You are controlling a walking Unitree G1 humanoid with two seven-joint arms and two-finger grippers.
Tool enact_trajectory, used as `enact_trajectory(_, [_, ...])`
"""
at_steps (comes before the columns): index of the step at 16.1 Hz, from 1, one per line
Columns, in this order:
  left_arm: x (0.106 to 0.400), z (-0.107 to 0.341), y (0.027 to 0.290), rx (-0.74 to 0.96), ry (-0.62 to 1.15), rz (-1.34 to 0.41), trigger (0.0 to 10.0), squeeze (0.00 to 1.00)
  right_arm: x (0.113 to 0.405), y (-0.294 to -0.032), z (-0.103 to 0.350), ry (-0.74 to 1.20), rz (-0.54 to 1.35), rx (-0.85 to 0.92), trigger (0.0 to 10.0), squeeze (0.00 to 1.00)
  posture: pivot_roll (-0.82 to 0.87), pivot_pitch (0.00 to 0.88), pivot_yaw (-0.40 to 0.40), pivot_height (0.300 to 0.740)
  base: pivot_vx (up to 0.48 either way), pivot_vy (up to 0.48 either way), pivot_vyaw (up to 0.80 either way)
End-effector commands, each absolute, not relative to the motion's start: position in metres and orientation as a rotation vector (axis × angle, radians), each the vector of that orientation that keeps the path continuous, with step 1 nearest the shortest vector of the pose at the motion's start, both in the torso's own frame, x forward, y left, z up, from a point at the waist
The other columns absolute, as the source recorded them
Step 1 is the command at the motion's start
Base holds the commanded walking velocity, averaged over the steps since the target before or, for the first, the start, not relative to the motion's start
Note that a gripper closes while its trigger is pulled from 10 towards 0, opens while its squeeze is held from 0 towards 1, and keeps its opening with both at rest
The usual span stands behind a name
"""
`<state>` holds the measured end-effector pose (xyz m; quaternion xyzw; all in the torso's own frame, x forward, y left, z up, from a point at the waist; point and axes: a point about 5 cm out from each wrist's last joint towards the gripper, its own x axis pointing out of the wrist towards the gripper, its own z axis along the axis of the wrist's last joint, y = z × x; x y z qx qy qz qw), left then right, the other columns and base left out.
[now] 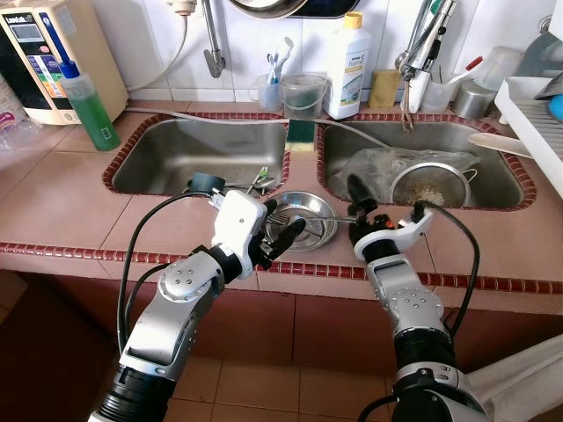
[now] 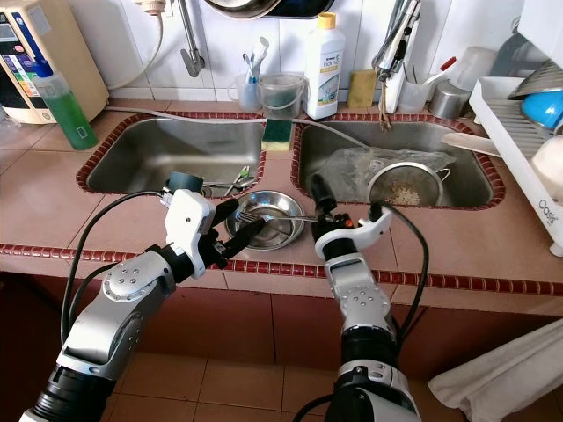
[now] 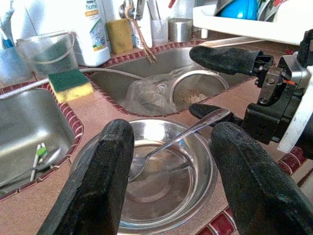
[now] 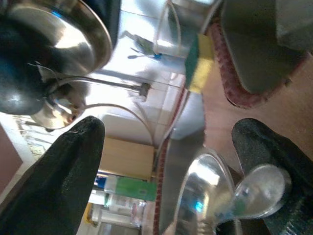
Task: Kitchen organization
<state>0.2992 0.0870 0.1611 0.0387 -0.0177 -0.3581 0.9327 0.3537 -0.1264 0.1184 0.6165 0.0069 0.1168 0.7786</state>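
Fingers of the left gripper are spreading wide, gripping nothing, straddling the near rim of the shallow round steel bowl sitting on the tiled ledge between the two sinks. Lying in it is a steel fork, its handle running toward three o'clock, touching one finger of the open right gripper.

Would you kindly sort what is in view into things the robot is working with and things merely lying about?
In use: steel bowl on the counter between the sinks; fork resting in it; left gripper at the bowl's rim, open; right gripper by the fork's handle.

Lying about: sponge; detergent bottle; green bottle; strainer in the right sink; dish rack.
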Motion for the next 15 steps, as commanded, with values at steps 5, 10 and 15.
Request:
enact_trajectory(5, [0.301,0.165,0.086,0.100,-0.040,-0.730,10.0,0.00,0.349,-0.127,0.083,0.186,0.068,1.367,0.0,0.00,-0.16,0.031,0.055,0.736,0.000,0.000,0.00])
enact_trajectory(10, [0.301,0.165,0.087,0.098,-0.038,-0.727,10.0,0.00,0.353,-0.126,0.091,0.146,0.098,1.369,0.0,0.00,-0.16,0.032,0.055,0.736,0.000,0.000,0.00])
enact_trajectory(15, [0.300,0.164,0.087,0.097,-0.035,-0.728,10.0,0.00,0.353,-0.126,0.108,0.040,0.195,1.380,0.0,0.00,-0.16,0.035,0.056,0.736,0.000,0.000,0.00])
